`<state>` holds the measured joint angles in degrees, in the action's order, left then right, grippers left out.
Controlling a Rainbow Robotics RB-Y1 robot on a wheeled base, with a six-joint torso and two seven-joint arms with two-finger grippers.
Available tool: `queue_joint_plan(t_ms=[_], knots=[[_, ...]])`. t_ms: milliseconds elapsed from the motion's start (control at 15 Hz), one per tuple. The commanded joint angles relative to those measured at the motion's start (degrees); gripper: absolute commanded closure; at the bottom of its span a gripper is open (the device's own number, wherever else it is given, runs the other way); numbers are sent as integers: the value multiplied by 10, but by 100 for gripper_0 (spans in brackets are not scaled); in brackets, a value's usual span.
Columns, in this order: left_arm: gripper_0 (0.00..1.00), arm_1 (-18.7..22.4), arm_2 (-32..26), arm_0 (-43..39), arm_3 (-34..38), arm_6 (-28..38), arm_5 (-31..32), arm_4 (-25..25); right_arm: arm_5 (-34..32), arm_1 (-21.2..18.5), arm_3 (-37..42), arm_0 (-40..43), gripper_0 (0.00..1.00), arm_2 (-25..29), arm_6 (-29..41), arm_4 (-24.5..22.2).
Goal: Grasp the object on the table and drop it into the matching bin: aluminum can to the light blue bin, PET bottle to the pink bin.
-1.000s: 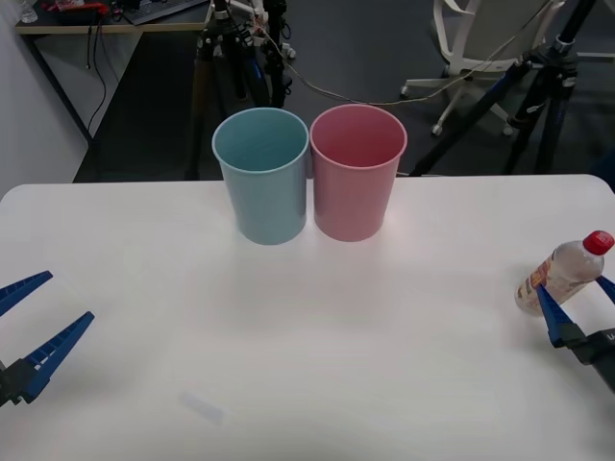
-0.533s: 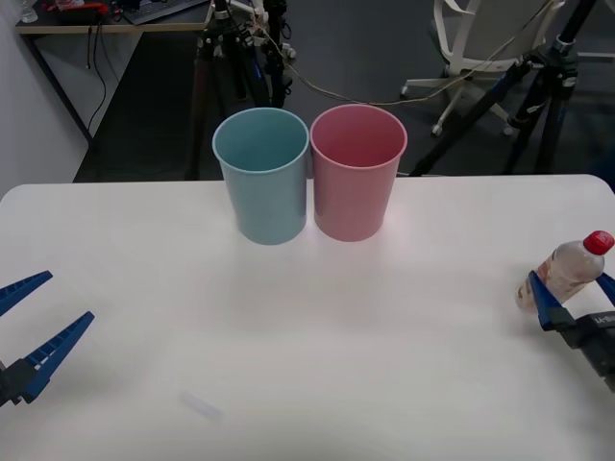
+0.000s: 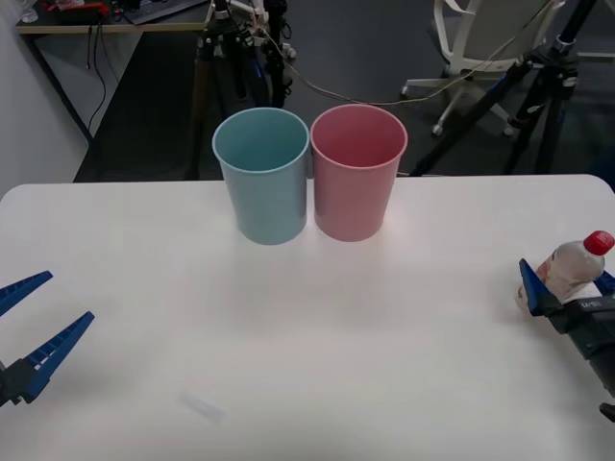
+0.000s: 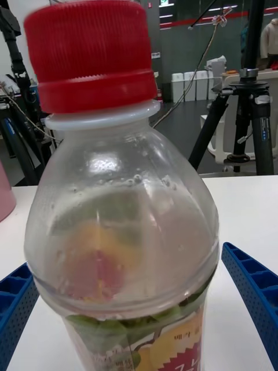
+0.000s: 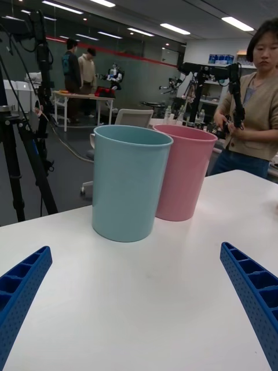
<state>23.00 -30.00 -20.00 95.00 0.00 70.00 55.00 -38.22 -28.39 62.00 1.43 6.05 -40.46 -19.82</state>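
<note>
Claw (image 3: pixel 567 293) on our right arm stands at the right edge of the white desk (image 3: pixel 307 317), its blue ribbed fingers (image 4: pixel 255 290) spread to either side of the PET bottle (image 3: pixel 567 271), which stands between them near that same edge, well apart from the pink bin (image 3: pixel 356 173). From the right wrist view we see the bottle (image 4: pixel 124 232) close up and upright, red screw cap on top, clear shoulder beaded with droplets, orange and red label lower down, with one blue finger on each side of it; a gap shows between each finger and the plastic, so we cannot say the claw has hold of it, and it reads as open around the bottle. Just beside the pink bin, on its left and touching or nearly touching it, stands the light blue bin (image 3: pixel 261 173); both are upright toward the far side of the desk. Far to the left of the pink bin, at the near left edge of the desk, our left claw (image 3: pixel 29 322) hovers with its fingers wide apart and nothing between them. In the left wrist view we look past those parted fingers (image 5: pixel 249 290) at the light blue bin (image 5: pixel 130 179) and the pink bin (image 5: pixel 182 171) side by side.
</note>
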Motion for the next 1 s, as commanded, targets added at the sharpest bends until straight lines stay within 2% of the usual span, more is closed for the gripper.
queue_joint_plan(t_ms=[67,133,200,267,1000], knots=[[0,0,0,0,0,0,0,0,2,0,0,-4,0,-1,0,-5],[0,0,0,0,0,0,0,0,2,0,1,-5,0,-2,0,-6],[0,0,0,0,0,0,0,0,2,0,1,-5,48,-1,0,-7],[0,0,0,0,0,0,0,0,2,-1,1,-5,100,-2,0,-7],[0,0,0,0,0,0,0,0,-11,-1,1,3,100,7,-12,-13]])
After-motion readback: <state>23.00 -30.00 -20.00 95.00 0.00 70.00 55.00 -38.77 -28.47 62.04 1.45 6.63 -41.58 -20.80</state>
